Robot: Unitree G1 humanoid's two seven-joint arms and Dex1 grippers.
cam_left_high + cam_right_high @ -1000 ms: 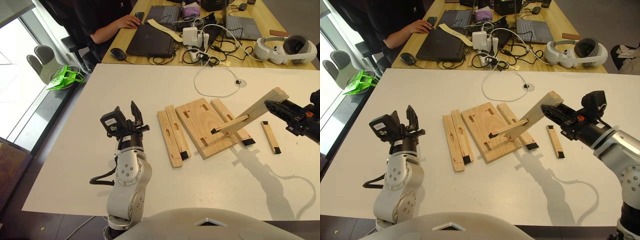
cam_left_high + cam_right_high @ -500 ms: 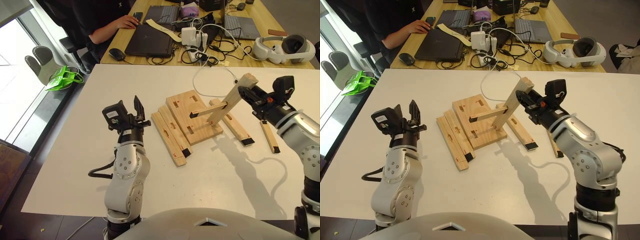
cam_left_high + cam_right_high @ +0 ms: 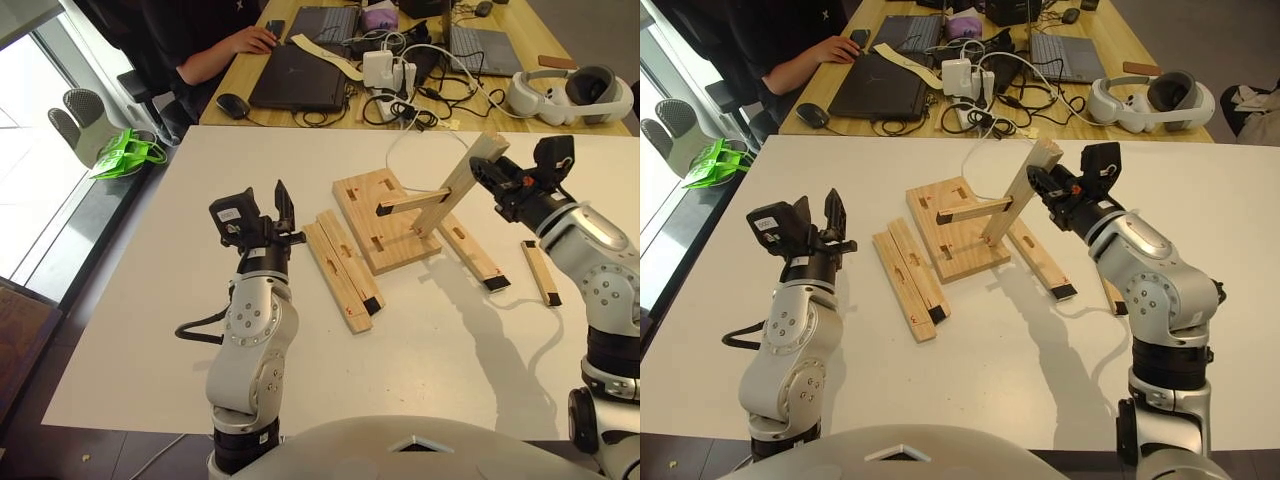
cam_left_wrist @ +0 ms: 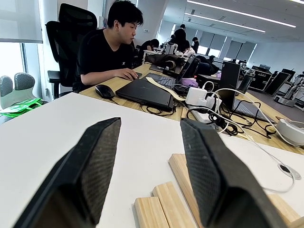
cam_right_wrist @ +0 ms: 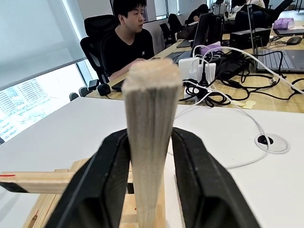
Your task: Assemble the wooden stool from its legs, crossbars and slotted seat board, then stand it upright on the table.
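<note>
— Right gripper (image 3: pixel 484 170)?
— Letting go of the top end of a pale wooden leg (image 3: pixel 455 190), with a short crossbar (image 3: pixel 408 202) jutting sideways.
— Long axis?
— Upright, foot down at the slotted pale wooden seat board (image 3: pixel 385 245), flat, towards the left arm.
— Left gripper (image 4: pixel 149 180)?
— Spread wide, holding nothing, near two flat wooden legs (image 3: pixel 340 265). White table (image 3: pixel 450 350) beneath; cluttered office desks (image 3: pixel 490 100) beyond.

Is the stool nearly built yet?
Not nearly. Done: one crossbar sits plugged into one leg. In hand: the right gripper is letting go of that leg, upright in the seat board. Left: two legs lie beside the board, another leg and a loose crossbar on its other side, the left gripper is open and empty, and only one leg stands upright.
</note>
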